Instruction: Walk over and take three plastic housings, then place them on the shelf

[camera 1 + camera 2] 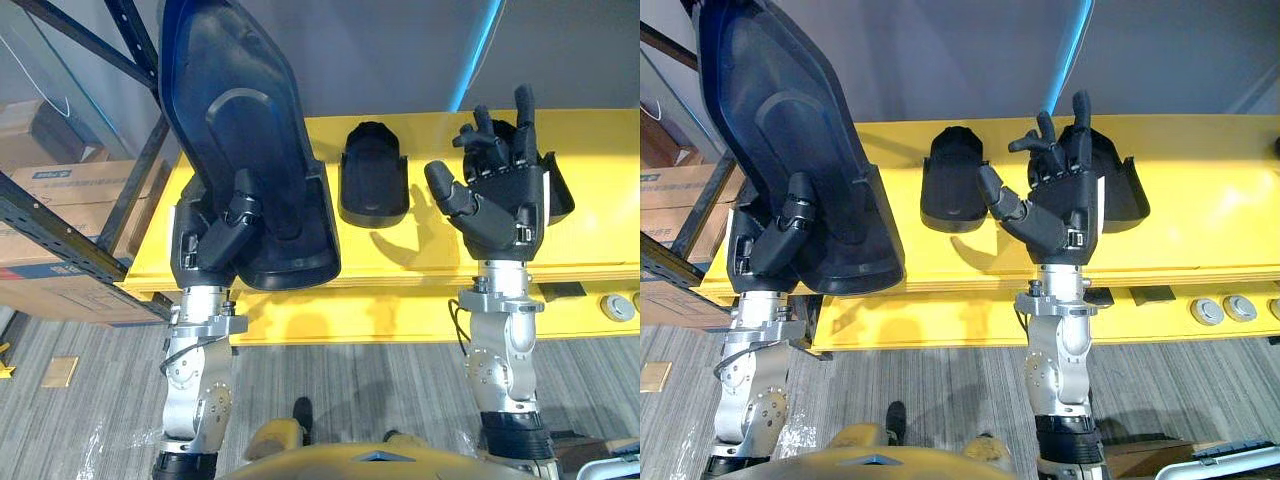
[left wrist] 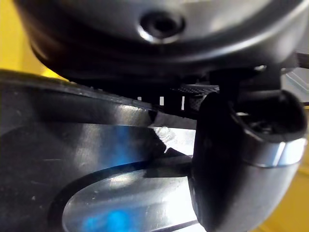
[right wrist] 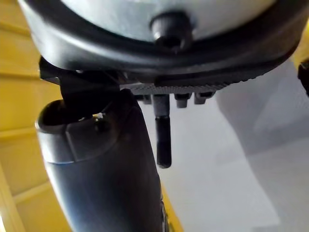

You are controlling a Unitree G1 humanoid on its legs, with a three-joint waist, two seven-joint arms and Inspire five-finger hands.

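The thumb [image 1: 238, 215] of the left hand [image 1: 212, 245] lies bent across the hollow inner face of the big housing [image 1: 235, 90], pressing on the glossy plastic. The other fingers are behind the shell and out of sight, so the grip reads as a pinch through the wall near its lower end. That low hold probably explains why the shell stands nearly upright, its long curved body rising above the hand with its open side toward the robot. Its bottom rim overlaps the front edge of the yellow shelf [image 1: 600, 225]; I cannot tell whether it rests there or hangs just above. The fingers [image 1: 523, 105] of the right hand [image 1: 500, 205] are spread apart and mostly pointing up, the thumb out to the side, and they hold nothing. This hand hovers over the shelf, in front of the small housing at the right [image 1: 1127, 190] and partly covering it. The middle housing [image 1: 373, 170] lies just beside it on the shelf, hollow side up, clear of both hands. With two shells lying on the yellow surface, the big one looks like the last still to be set down, and the free hand seems kept raised so as not to disturb them. Left of the shelf, cardboard boxes [image 1: 70, 190] sit in a dark rack [image 1: 135, 185].
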